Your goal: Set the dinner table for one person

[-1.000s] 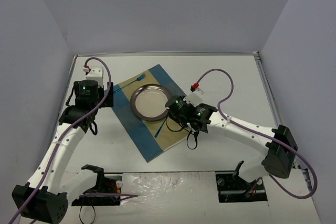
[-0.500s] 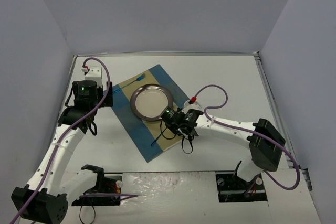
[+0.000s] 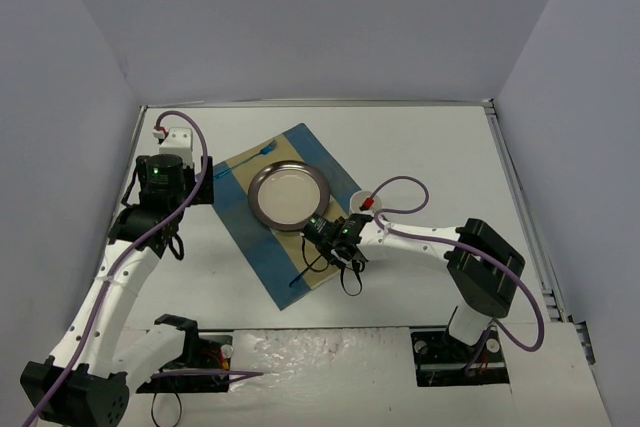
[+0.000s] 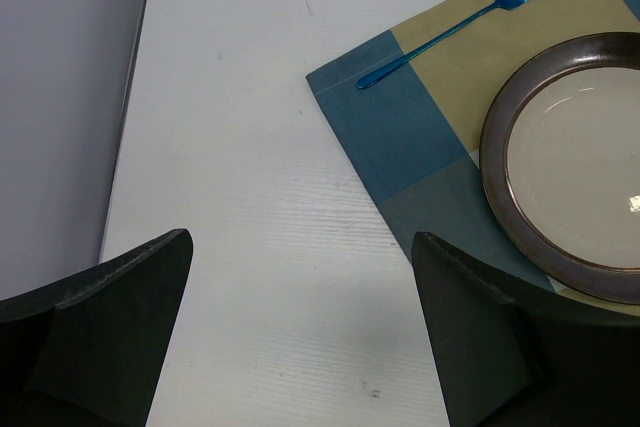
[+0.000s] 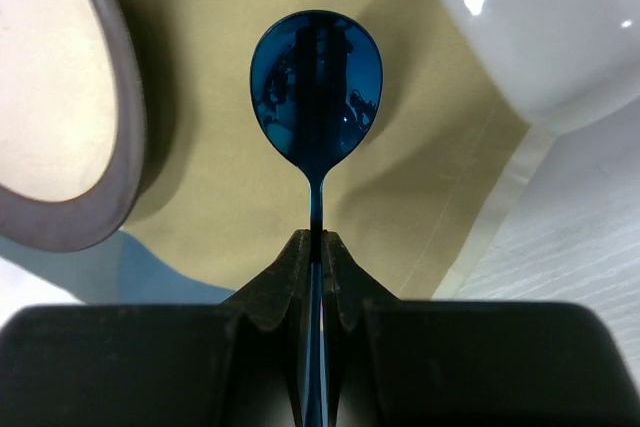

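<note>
Pinching spoon (image 5: 316,87) lengthwise, bowl ahead: right fingers (image 5: 275,287)

One large flat white rectangular tabletop (image 3: 430,137), lying level, with a thin metal rim showing along its back and right edges. Plain grey walls (image 3: 300,17) close it in at left, back and right. Seen close, the surface is matte, with faint fine grain and a few small dark specks.
</note>
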Action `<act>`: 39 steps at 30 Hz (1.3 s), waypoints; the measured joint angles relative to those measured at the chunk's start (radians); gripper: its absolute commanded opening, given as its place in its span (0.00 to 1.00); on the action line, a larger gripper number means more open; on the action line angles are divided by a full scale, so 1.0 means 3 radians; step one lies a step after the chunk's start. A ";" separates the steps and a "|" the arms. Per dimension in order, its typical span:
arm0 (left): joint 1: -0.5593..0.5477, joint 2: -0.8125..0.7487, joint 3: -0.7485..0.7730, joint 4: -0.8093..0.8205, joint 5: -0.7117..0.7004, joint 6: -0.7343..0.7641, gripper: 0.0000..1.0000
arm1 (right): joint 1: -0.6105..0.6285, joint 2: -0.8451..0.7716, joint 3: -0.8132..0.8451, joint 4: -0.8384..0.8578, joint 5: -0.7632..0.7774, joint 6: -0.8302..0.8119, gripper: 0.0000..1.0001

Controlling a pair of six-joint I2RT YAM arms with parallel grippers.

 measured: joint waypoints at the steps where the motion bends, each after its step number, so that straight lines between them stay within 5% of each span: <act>1: 0.0000 0.0000 0.0000 0.0000 0.0000 0.0000 0.88 | 0.0000 0.0017 -0.0012 -0.0003 -0.0007 0.0019 0.00; 18: 0.0003 0.0000 0.0000 0.0000 0.0001 0.0000 0.88 | 0.0000 0.0269 -0.0013 0.0001 -0.0083 0.0114 0.13; 29: 0.0004 0.0000 0.0000 0.0002 0.0002 0.0000 0.88 | 0.0005 0.0279 0.0198 -0.0005 -0.0017 0.0014 0.41; 39: 0.0004 0.0001 -0.0047 0.0051 0.0186 -0.0015 0.88 | 0.0103 -0.0364 0.0416 -0.0039 0.0385 -0.0729 0.67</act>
